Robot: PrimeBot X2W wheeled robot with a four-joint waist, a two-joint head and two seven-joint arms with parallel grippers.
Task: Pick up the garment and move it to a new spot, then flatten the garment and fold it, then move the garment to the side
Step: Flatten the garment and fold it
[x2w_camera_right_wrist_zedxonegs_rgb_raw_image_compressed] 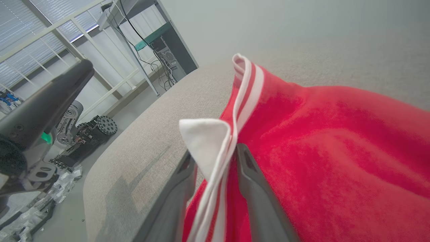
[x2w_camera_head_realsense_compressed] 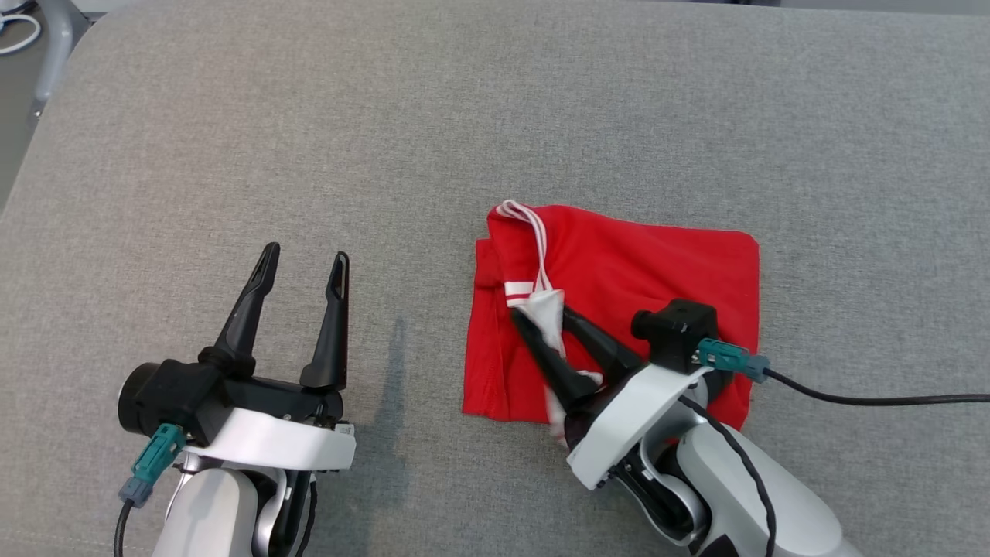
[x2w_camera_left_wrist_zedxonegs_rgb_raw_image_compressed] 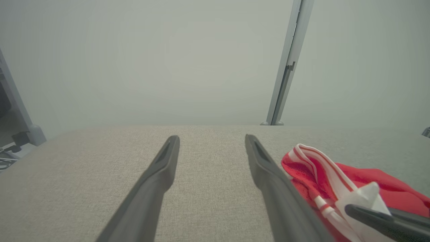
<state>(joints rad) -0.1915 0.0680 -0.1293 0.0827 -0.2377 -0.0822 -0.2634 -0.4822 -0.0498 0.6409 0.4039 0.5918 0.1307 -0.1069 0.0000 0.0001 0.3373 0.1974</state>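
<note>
**Red garment lies folded, right gripper at its collar**

The right gripper (x2w_camera_head_realsense_compressed: 540, 312) lies low over the garment with its two dark fingers on either side of the white striped trim (x2w_camera_head_realsense_compressed: 534, 292). The trim stands up in a small peak between them. The fingers sit close to the cloth, with thin gaps showing in the right wrist view, and they are opening to let it go. The left gripper (x2w_camera_head_realsense_compressed: 305, 252) has its jaws spread wide and holds nothing. It hovers over bare fabric near the worktop's front edge, well apart from the cloth.

The red garment (x2w_camera_head_realsense_compressed: 650, 263) lies on the grey padded worktop (x2w_camera_head_realsense_compressed: 464, 116), right of the middle and nearer the front edge than the back. It is gathered into a compact, roughly square packet. Its right and far edges are fairly straight, while its left side is bunched and rumpled around the collar.

By my reading, the picking up, flattening and most of the folding are done. What seems left is tidying that collar side and then carrying the packet off to one side.
</note>
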